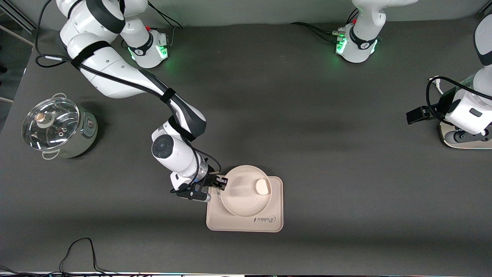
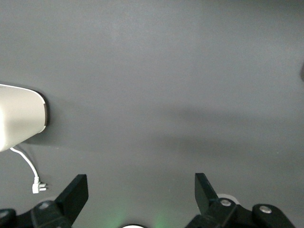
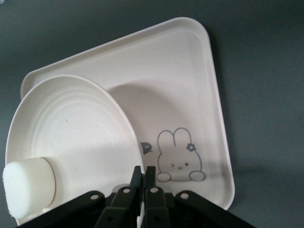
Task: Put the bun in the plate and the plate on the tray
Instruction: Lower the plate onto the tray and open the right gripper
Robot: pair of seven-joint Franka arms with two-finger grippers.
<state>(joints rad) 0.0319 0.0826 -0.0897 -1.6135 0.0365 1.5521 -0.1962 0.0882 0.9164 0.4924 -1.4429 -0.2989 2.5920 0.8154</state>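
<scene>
1. Tray (image 1: 269,225) is our landmark: we see the cream rectangle with its rabbit drawing and "Rabbit" script lying flat on the dark worktop (image 1: 346,192), near the front-camera edge.
2. We find the plate (image 1: 240,202) over the tray, tilted in the right wrist view, its rim raised at the side where it is gripped; it overhangs the tray edge farthest from the front camera.
3. We see the bun (image 1: 263,187) resting inside the plate, against its rim.
4. We see the right hand (image 1: 220,182) at the tray's edge toward the right arm's end, its fingers (image 3: 151,192) pressed together, pinching the plate's rim.
5. We see the left hand (image 2: 137,190) waiting well apart from the tray, at the left arm's end, its fingers spread wide over bare worktop with nothing between them.
6. We note a lidded steel pot (image 1: 57,129) well apart from the tray, toward the right arm's end.
</scene>
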